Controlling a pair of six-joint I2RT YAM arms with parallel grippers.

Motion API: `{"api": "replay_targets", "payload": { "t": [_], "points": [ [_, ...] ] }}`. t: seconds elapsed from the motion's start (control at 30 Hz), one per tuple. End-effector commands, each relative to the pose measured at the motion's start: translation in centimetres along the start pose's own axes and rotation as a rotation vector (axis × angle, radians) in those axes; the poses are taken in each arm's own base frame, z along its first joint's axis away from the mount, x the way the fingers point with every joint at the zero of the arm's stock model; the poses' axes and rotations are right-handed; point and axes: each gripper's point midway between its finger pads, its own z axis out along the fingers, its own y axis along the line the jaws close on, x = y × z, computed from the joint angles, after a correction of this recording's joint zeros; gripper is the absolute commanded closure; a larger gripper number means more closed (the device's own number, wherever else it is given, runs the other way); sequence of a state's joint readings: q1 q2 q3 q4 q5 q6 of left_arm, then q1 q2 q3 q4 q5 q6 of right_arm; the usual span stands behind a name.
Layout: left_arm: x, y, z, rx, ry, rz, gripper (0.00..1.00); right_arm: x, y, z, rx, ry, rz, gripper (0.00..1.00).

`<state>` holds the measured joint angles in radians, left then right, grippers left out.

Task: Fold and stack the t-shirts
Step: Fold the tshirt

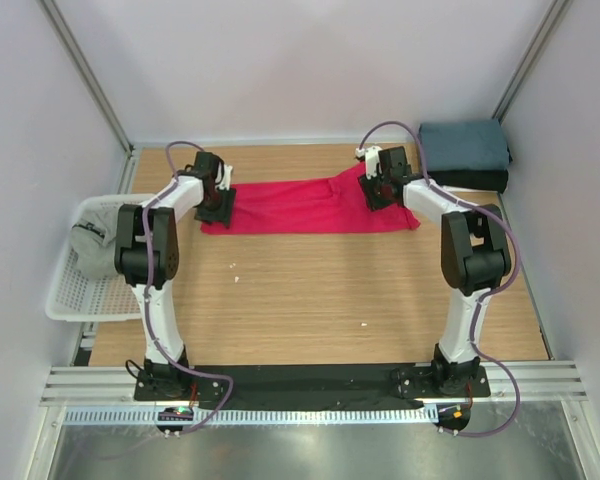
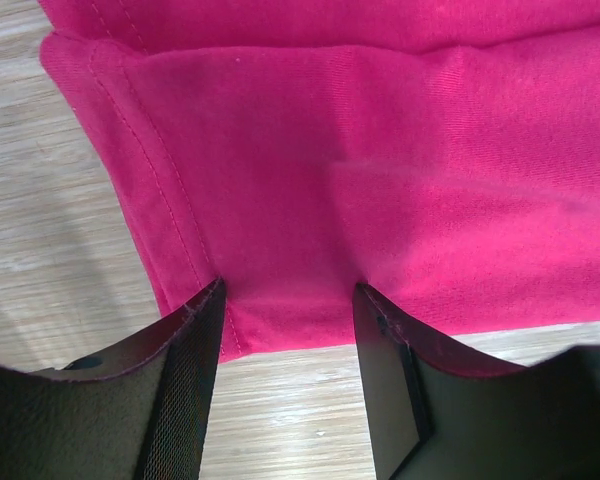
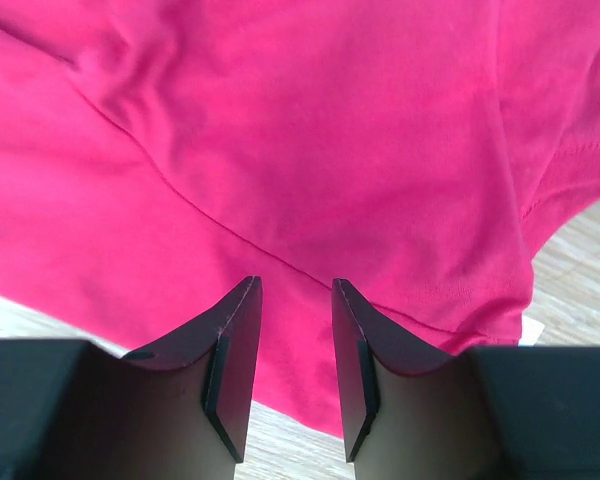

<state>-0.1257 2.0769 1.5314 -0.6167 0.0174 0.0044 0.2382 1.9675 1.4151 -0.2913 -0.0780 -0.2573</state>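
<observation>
The left pincer [image 2: 288, 290], black jaws spread wide, and the right pincer [image 3: 295, 285], jaws parted narrowly, sit over the smooth knit of the crimson t-shirt [image 1: 300, 208], a long flat strip with stitched hems lying across the far wood-grain counter [image 1: 310, 290].

In the top view, the left end of the red tee [image 1: 310, 207] is covered by the left end effector [image 1: 218, 210], and part of its right end by the right end effector [image 1: 378, 192]; the fingertips cannot be made out there. The grey tee [image 1: 92, 245] in the basket [image 1: 65, 305] is partly hidden by the left arm [image 1: 145, 250]. Only a front edge of the black tee [image 1: 480, 181] is seen under the blue tee [image 1: 463, 148]. Pale specks [image 1: 234, 266] on the table [image 1: 310, 290] are too small to be identified. In both wrist views, the red tee is cut off by the picture edges, and the finger bases by the bottom edge.
</observation>
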Motion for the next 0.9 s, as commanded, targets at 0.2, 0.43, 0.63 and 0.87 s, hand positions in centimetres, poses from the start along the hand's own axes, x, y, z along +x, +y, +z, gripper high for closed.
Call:
{"api": "replay_targets", "payload": {
  "t": [0.2, 0.43, 0.63, 0.87],
  "points": [
    [4.3, -0.9, 0.4, -0.086, 0.08, 0.08, 0.47, 2.5, -1.7, 3.5, 0.093, 0.094, -0.007, 0.6],
    [7.1, -1.3, 1.0, -0.083, 0.149, 0.091, 0.9, 3.3, -1.9, 5.8, 0.097, 0.144, 0.016, 0.6],
    [9.5, -2.3, -1.5, -0.041, 0.22, 0.092, 1.0, 3.0, -2.5, 6.2, 0.126, 0.15, 0.0, 0.61],
    [14.9, -6.0, -3.9, 0.034, 0.323, 0.25, 1.0, 0.1, -3.6, 8.5, 0.146, 0.12, 0.006, 0.61]
  ]
}}
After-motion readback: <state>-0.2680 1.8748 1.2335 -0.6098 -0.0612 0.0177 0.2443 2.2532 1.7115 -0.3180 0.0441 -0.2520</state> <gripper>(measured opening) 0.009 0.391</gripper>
